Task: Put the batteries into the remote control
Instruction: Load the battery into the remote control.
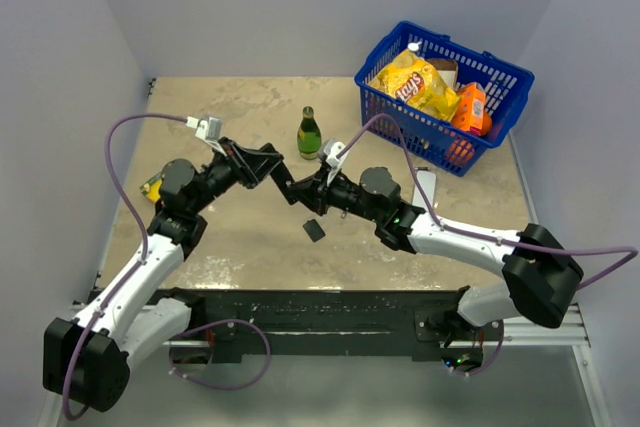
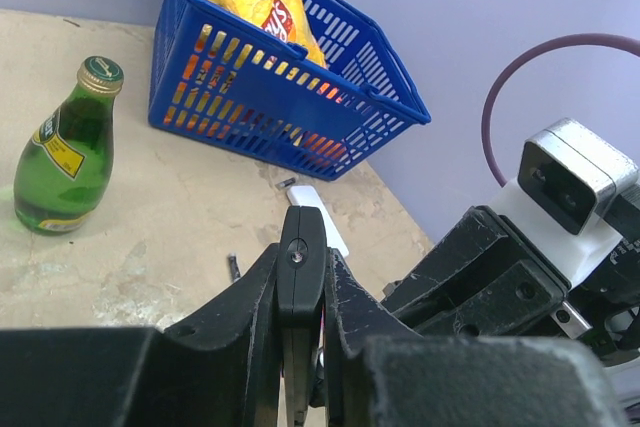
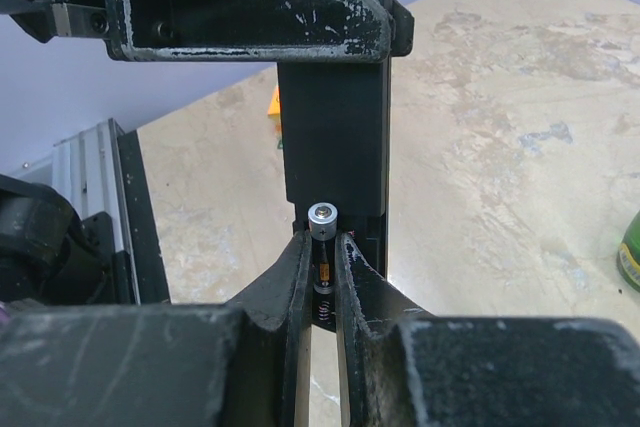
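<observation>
The remote [image 2: 300, 237] is off the tabletop [image 1: 250, 247], clamped in the left tool [image 2: 302, 292]. That tool's two fingers are pressed flat on its two sides, and it shows edge-on between them. In the right wrist view its long axis runs from the left tool straight toward the right tool [image 3: 322, 257], and its free end almost meets the tips of that tool.

The right tool is nearly closed and pinches a battery [image 3: 322, 215]. The silvery cap of the battery stands just above the fingertips, directly at the inner end of the remote's open bay, touching it or very close to it. I cannot tell which. The body of the battery is mostly hidden between the fingers, so I am not sure of its exact angle, but it seems roughly in line with the length of the remote.

I judge that the next move belongs to the right arm. It has to press the battery into the open bay in the remote's face. The small black cover [image 1: 313, 230] lies on the tabletop just below both tools.
</observation>
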